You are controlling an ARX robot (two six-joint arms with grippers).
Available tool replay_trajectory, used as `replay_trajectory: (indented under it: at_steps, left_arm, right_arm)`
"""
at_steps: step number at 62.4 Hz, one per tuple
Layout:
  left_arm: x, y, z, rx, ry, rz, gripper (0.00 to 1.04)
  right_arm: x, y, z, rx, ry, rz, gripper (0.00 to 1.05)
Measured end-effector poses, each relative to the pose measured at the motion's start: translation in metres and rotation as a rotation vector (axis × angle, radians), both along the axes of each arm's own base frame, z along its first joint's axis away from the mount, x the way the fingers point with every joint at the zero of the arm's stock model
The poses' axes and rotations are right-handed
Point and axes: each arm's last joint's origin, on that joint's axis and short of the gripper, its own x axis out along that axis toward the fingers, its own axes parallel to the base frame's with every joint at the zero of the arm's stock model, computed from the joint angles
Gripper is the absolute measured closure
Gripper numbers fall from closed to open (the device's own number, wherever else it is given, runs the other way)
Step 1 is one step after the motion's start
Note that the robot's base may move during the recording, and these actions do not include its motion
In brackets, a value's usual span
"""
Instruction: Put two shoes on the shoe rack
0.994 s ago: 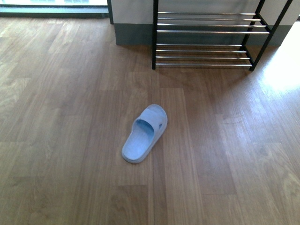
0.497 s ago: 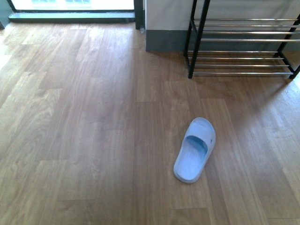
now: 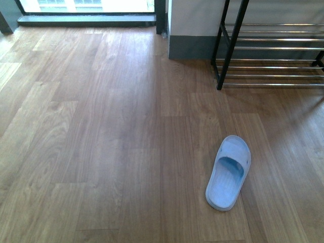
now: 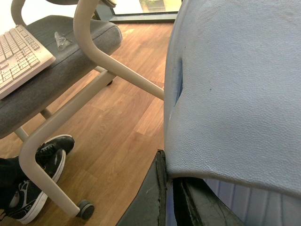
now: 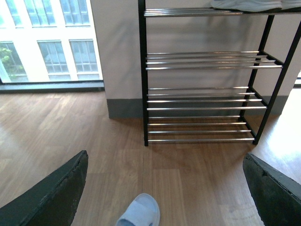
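One pale blue slide [image 3: 229,172] lies on the wood floor, toe pointing toward the shoe rack [image 3: 273,55] at the far right. Neither arm shows in the front view. The other pale blue slide [image 4: 235,84] fills the left wrist view, and my left gripper [image 4: 169,176] is shut on its edge, holding it above the floor. My right gripper [image 5: 162,188] is open and empty over the floor, its black fingers [image 5: 51,197] far apart. The floor slide's toe [image 5: 139,212] shows below it, with the shoe rack [image 5: 202,94] against the wall ahead. A pale shoe edge [image 5: 249,4] rests on the top tier.
An office chair [image 4: 70,61] with a keyboard [image 4: 19,52] on its seat stands near my left arm. A person's black sneakers [image 4: 42,160] are beside its caster. A window [image 3: 86,5] and a wall corner [image 3: 167,25] lie left of the rack.
The front view has swung to the left, so the floor slide and the rack now sit further right in the picture. The slide lies at the same spot on the floor.
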Motion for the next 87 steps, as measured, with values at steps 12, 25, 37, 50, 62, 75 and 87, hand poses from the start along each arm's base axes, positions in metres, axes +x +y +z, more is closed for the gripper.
replay_trajectory:
  at_steps: [12, 25, 37, 50, 62, 75, 87]
  left_arm:
    - [0.0, 0.0, 0.0, 0.001, -0.002, 0.005, 1.03]
    - [0.0, 0.0, 0.0, 0.001, -0.002, 0.003, 1.03]
    - [0.0, 0.0, 0.0, 0.0, -0.002, 0.0, 1.03]
    - [0.0, 0.0, 0.0, 0.0, -0.001, 0.0, 1.03]
    - [0.0, 0.0, 0.0, 0.0, -0.001, 0.0, 1.03]
    - [0.0, 0.0, 0.0, 0.0, -0.001, 0.0, 1.03]
    - [0.0, 0.0, 0.0, 0.0, -0.001, 0.0, 1.03]
  right_arm:
    - [0.0, 0.0, 0.0, 0.0, 0.0, 0.004, 0.09]
    - [0.0, 0.0, 0.0, 0.0, -0.001, 0.0, 0.09]
    - [0.018, 0.006, -0.005, -0.047, 0.108, 0.128, 0.09]
    - [0.096, 0.023, -0.004, -0.082, 0.195, 0.044, 0.09]
    - [0.18, 0.047, -0.103, -0.155, 0.505, 0.037, 0.09]
    - [0.207, 0.054, -0.183, -0.178, 0.67, 0.025, 0.09]
    - [0.223, 0.059, -0.241, -0.187, 0.739, 0.008, 0.09]
